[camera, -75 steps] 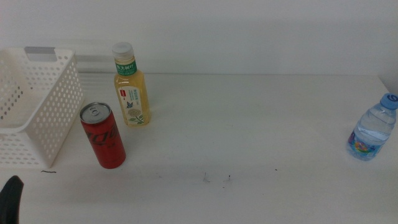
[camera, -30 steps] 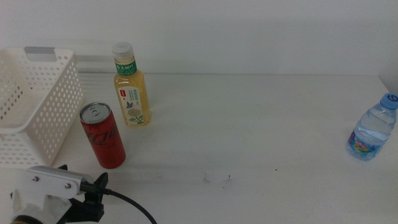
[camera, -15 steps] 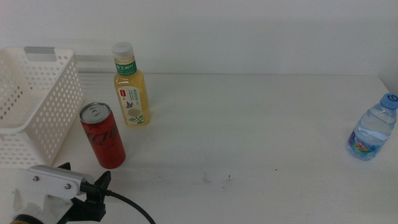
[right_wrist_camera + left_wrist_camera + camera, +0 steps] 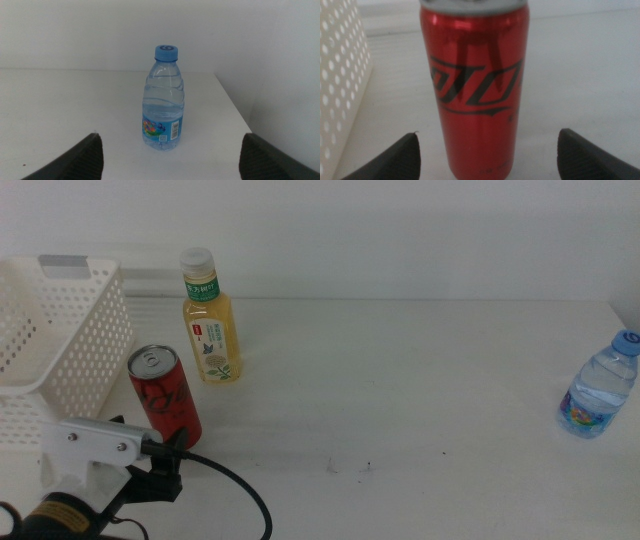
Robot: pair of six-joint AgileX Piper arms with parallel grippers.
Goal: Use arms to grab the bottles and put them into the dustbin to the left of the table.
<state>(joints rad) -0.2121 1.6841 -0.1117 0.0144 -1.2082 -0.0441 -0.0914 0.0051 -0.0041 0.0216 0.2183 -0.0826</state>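
The left arm [image 4: 95, 470] has come further onto the table [image 4: 400, 380] than half a second ago: its white bracket and black cable now sit higher at the near left, with the wrist just in front of the red soda can [image 4: 165, 397], whereas 2.5 s ago only a dark tip showed at the near-left corner. In the left wrist view the left gripper [image 4: 490, 155] has its jaws spread wide, one tip on either side of the can [image 4: 474, 90], which stands upright between them but a little beyond, not touched by either jaw.

The can has not moved; it stands just right of the dustbin [image 4: 60, 330], the white perforated basket at the far left, with the yellow-tea bottle [image 4: 210, 320] upright a little farther back and to its right. Both hold the same places as in the earlier frames.

The small water bottle [image 4: 598, 387] with the blue cap is upright at the far right edge of the table, unchanged. The right wrist view faces the water bottle [image 4: 163, 100] from some way off; the right gripper [image 4: 170, 155] is spread open too, its tips well apart and short of the bottle
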